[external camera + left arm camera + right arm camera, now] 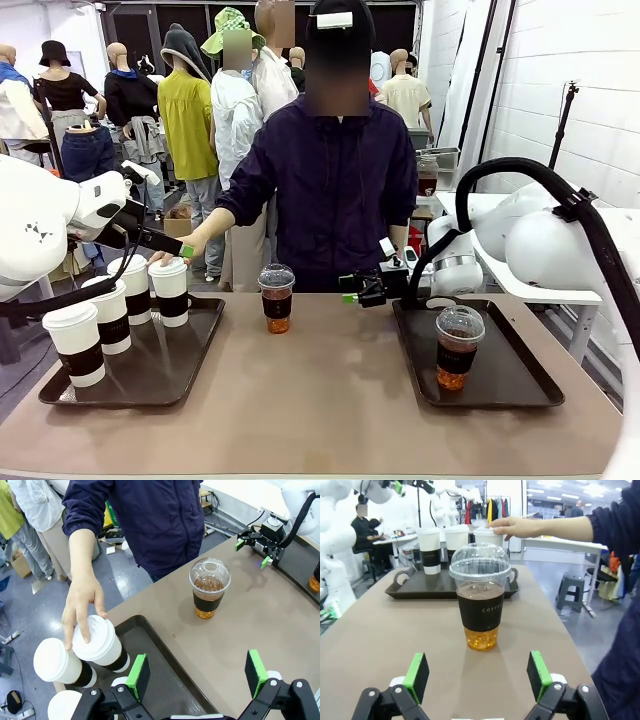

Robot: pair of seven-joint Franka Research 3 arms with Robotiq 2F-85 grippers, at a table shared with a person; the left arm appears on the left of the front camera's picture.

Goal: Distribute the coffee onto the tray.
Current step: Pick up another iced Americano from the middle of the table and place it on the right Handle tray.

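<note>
Nearest, at the front corner of the left tray (170, 370): nearest paper cup (75, 345), white lid, dark brown sleeve, upright. Behind it in a slanting row, second paper cup (108, 315), third paper cup (135, 300) and fourth paper cup (170, 292), packed just beside one another, likely so as to leave the tray's inner half bare. Across the table (320, 410), on the right tray (510, 375): right dome cup (459, 347), clear, brown drink, dark sleeve, upright near the tray's front inner corner, alone there.

Farther back, on bare tabletop between the two trays: centre dome cup (277, 297), upright, touched by nothing, on neither tray. By the look of things, the one drink left to place.

Right gripper (347, 289) low over the table, just beside the right tray's far inner corner. Pads turned toward the centre dome cup, spread wide, empty. From its own wrist view, lined up squarely on the sleeve, well apart from it. Probably held level so as to take the cup by the sleeve from the side rather than crush the dome.

Left gripper (196, 672) above the left tray's inner edge, released too, nothing between the pads. Beyond it, person's hand (82, 607) reaching over from the far side, fingertips on the fourth paper cup's lid, seemingly settling or steadying it. Worth keeping the left arm clear of that hand.
</note>
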